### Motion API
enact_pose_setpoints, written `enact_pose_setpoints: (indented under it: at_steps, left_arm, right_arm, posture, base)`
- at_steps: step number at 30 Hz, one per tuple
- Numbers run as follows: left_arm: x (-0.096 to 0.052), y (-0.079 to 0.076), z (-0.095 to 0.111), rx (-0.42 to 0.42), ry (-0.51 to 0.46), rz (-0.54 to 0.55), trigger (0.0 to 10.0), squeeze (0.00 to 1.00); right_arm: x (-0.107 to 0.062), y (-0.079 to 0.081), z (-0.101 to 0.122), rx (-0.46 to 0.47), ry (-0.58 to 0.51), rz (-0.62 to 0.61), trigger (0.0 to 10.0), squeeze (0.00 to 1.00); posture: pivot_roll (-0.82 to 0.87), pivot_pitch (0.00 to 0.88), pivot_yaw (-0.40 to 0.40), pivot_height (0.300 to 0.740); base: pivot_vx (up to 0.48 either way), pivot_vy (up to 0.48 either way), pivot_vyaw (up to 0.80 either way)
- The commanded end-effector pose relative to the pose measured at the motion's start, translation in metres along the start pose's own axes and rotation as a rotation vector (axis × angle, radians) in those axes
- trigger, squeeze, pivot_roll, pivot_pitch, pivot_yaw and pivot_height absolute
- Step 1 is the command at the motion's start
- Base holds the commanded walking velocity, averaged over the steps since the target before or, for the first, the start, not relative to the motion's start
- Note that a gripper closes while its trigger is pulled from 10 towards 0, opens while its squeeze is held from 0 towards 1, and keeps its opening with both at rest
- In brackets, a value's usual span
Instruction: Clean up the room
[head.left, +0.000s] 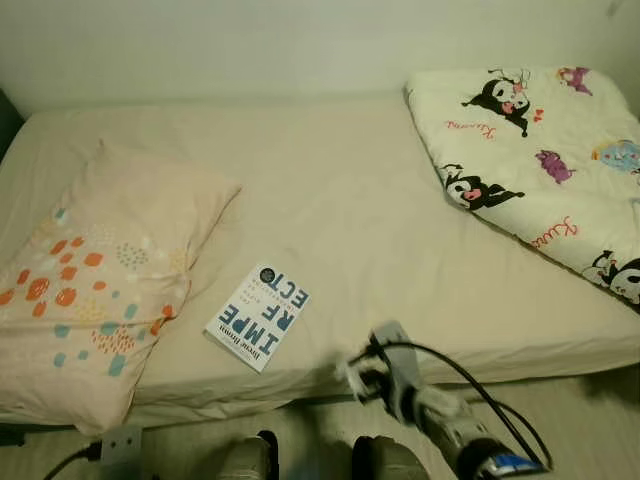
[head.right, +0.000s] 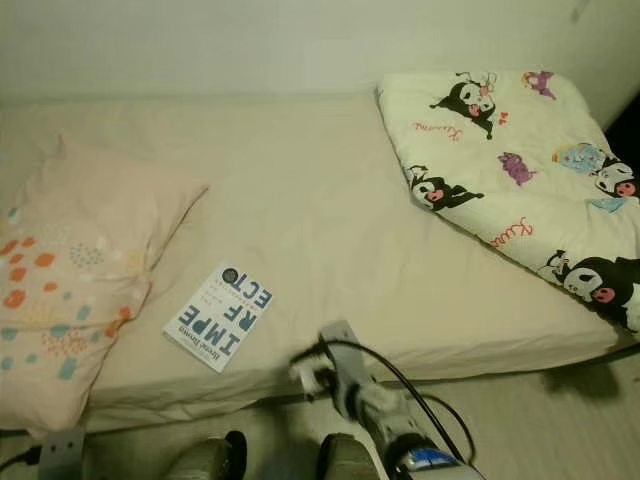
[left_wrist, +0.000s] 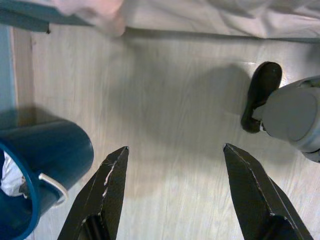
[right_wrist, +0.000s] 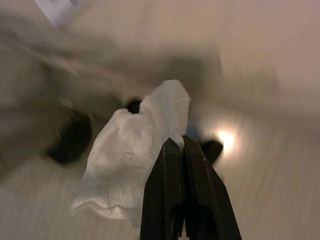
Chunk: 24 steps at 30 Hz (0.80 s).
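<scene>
A crumpled white tissue (right_wrist: 132, 155) is held clamped in the right pincer (right_wrist: 181, 145), fingers pressed together on one edge – the rest hangs loose below, over the floor (left_wrist: 170, 115) in front of the bed (head.left: 340, 200). The wrist view is blurred. The left pincer (left_wrist: 175, 165) is seen with fingers wide apart, nothing between them, above the floor near a blue bin (left_wrist: 45, 165). The tissue is judged very light, soft and limp – easily torn or dropped, so a pinch on a bunched fold is best, not a thin corner. On the bed a book (head.left: 258, 316) lies near the front edge, just beside a pillow (head.left: 90, 290); a folded quilt (head.left: 540, 150) is at the far right. The bin is probably where the tissue goes.
</scene>
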<state>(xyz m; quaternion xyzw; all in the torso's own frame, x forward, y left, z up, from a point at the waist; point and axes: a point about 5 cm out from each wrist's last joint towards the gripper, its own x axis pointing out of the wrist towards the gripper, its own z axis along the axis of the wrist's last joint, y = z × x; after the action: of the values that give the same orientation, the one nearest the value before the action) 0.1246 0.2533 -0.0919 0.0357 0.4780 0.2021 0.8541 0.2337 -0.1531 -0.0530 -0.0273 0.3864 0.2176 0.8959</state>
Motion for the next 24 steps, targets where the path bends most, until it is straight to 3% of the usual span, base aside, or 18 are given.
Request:
enact_pose_setpoints:
  at_steps: [1, 6, 7, 12, 24]
  left_arm:
    - [-0.001, -0.003, -0.005, 0.022, 0.021, -0.015, 10.0, 0.00]
    - [-0.001, -0.006, -0.003, 0.023, 0.015, -0.028, 10.0, 0.00]
    - [-0.001, -0.012, 0.001, 0.019, 0.007, -0.059, 10.0, 0.00]
    - [0.000, -0.017, 0.005, 0.030, 0.000, -0.091, 10.0, 0.00]
    - [-0.001, -0.019, -0.002, 0.106, 0.049, -0.115, 10.0, 0.00]
  right_arm:
    - [-0.003, 0.000, -0.016, 0.032, 0.048, -0.025, 10.0, 0.00]
    - [-0.005, 0.001, -0.027, 0.040, 0.096, -0.028, 10.0, 0.00]
    - [-0.009, 0.000, -0.041, 0.106, 0.137, -0.060, 10.0, 0.00]
    - [-0.012, -0.001, -0.049, 0.149, 0.160, -0.089, 10.0, 0.00]
    - [-0.010, -0.003, -0.042, 0.133, 0.151, -0.101, 10.0, 0.00]
  posture:
    - [-0.04, 0.038, 0.045, 0.735]
    - [-0.04, 0.027, 0.047, 0.735]
    - [-0.04, 0.019, 0.046, 0.735]
    - [-0.03, 0.008, 0.041, 0.735]
    - [-0.04, 0.000, 0.046, 0.735]
  base:
    - [0.000, 0.000, 0.77]
    - [0.000, 0.000, 0.79]
    - [0.000, 0.000, 0.79]
    - [0.000, 0.000, 0.79]
    - [0.000, 0.000, 0.79]
